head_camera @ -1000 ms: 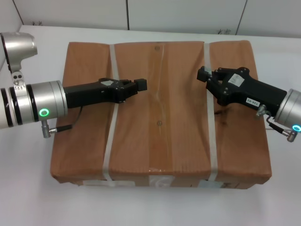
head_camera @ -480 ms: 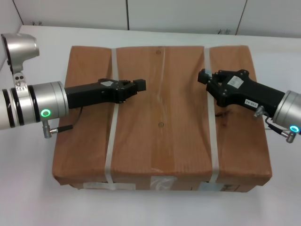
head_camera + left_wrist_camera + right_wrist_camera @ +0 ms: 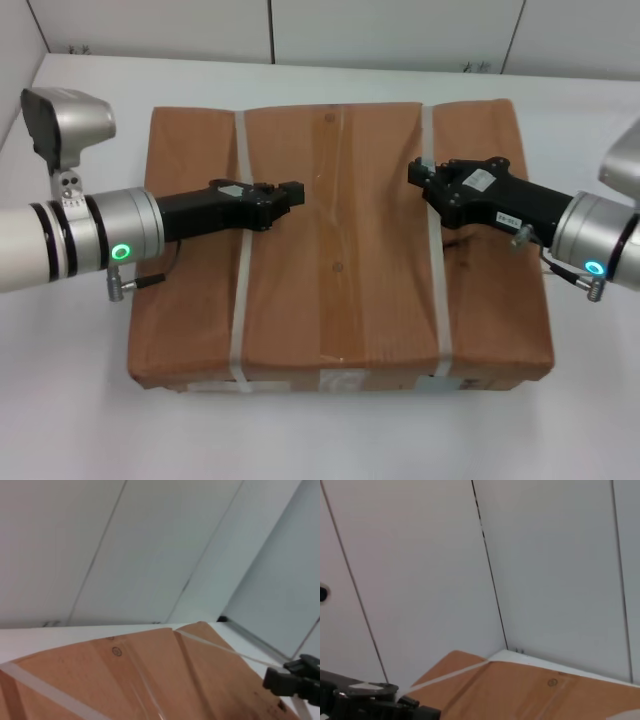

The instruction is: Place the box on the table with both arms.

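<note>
The brown cardboard box (image 3: 340, 260) hangs by its straps above the white table (image 3: 80, 420), with two whitish straps (image 3: 240, 300) across it and white labels on its near side. My left gripper (image 3: 292, 192) reaches over the box top from the left, across the left strap. My right gripper (image 3: 418, 172) reaches in from the right, its tip at the right strap (image 3: 437, 290). The box top also shows in the left wrist view (image 3: 150, 680), with the right gripper (image 3: 295, 681) beyond it. It shows in the right wrist view (image 3: 530, 690) too, with the left gripper (image 3: 380, 702).
A white panelled wall (image 3: 400, 30) rises right behind the table's far edge. Bare tabletop shows on both sides of the box and in front of it.
The box looks smaller and lower than a second ago, and its near edge has drawn back. Both arms have come further into view and moved inward with it.
</note>
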Robot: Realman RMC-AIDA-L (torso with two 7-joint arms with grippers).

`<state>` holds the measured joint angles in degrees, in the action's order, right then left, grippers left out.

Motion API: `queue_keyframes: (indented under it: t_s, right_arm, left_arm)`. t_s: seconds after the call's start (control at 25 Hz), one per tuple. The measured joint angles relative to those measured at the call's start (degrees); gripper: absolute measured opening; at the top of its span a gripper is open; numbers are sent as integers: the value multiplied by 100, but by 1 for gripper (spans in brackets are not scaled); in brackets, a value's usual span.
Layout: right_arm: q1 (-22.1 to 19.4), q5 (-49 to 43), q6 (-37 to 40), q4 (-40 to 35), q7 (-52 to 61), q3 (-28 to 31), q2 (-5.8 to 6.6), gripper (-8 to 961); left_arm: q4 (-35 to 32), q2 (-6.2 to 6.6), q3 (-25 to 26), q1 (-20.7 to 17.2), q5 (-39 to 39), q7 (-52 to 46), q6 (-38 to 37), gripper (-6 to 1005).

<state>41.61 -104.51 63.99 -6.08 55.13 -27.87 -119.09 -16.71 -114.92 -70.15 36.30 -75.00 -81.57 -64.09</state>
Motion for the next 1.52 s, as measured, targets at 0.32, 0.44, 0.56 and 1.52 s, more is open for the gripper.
queue_keyframes:
  t_s: [0.32,0.44,0.56,1.52]
  right_arm:
    - [245,-4,-605,385,-2,-97,0,75]
    - [300,-5,-736,499,-20,-97,0,75]
    - [356,-9,-906,595,-24,-97,0,76]
    - [562,-2,-1534,933,88,-26,-1,78]
  left_arm:
    - [33,-130,-10,19,-29,359,615,43]
    - [127,-146,-13,72,-42,462,770,43]
    - [292,-151,-15,163,-44,542,936,43]
    - [631,-235,-16,220,5,962,1499,68]
